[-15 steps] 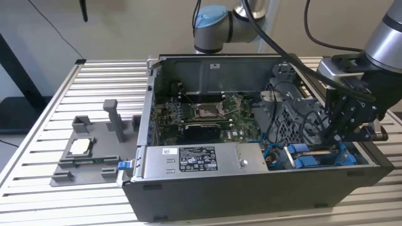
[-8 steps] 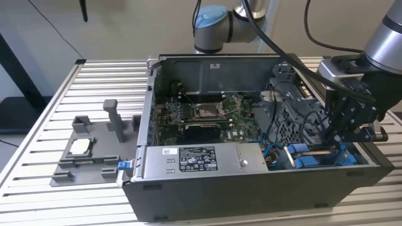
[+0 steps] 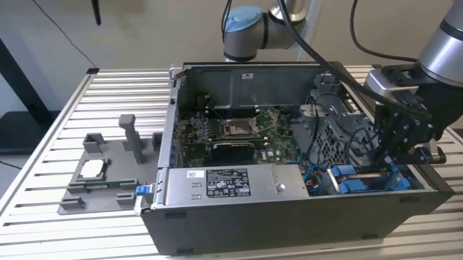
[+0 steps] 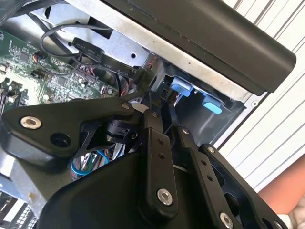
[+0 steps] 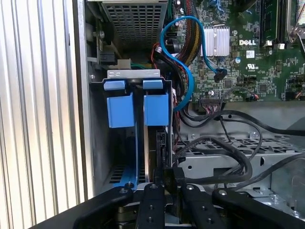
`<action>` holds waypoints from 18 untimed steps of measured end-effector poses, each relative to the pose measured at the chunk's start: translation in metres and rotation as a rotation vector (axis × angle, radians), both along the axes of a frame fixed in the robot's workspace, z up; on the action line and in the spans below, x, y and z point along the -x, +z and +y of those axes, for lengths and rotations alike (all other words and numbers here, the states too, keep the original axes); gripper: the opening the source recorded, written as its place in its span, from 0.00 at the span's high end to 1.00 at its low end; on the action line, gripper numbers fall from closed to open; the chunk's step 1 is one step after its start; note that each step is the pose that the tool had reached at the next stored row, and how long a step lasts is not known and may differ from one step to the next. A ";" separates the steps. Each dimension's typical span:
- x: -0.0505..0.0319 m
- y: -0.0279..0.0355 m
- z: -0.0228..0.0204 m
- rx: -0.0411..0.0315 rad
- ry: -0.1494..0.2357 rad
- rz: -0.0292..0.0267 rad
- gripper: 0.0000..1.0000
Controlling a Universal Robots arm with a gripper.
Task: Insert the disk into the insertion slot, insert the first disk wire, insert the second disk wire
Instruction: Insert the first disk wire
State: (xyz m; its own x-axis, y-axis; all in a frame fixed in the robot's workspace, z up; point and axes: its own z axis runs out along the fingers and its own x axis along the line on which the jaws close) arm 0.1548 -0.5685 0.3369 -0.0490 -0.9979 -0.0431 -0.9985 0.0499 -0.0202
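Observation:
The disk [image 5: 147,153] stands edge-on in the insertion slot [image 5: 156,109] of the drive cage, its silver edge beside a thin blue carrier rail. The cage's blue fittings [image 3: 361,183] sit at the case's front corner on the exterior view's right. My gripper [image 3: 394,154] reaches down into that corner. In both wrist views its fingers [image 5: 155,191] are drawn close together at the disk's end. A black flat disk wire [image 4: 119,69] runs up to the fingertips [image 4: 151,114], and its connector looks pinched between them. A blue wire [image 5: 188,81] with a black plug lies loose over the motherboard.
The open computer case [image 3: 289,216] lies on a slatted metal table [image 3: 72,108]. A grey labelled power-supply box [image 3: 224,184] sits beside the cage. Black cables [image 5: 238,162] loop over the perforated bracket. A grey fixture [image 3: 101,173] stands on the exterior view's left.

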 end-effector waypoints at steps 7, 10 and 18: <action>0.0000 -0.0025 0.0000 -0.0001 0.000 0.0000 0.79; 0.0000 -0.0025 0.0000 -0.0002 0.000 0.0000 0.73; 0.0000 0.0150 0.0000 -0.0002 0.000 0.0000 0.73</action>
State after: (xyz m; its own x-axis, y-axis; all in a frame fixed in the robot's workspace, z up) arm 0.1547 -0.5685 0.3519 -0.0491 -0.9979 -0.0433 -0.9985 0.0500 -0.0202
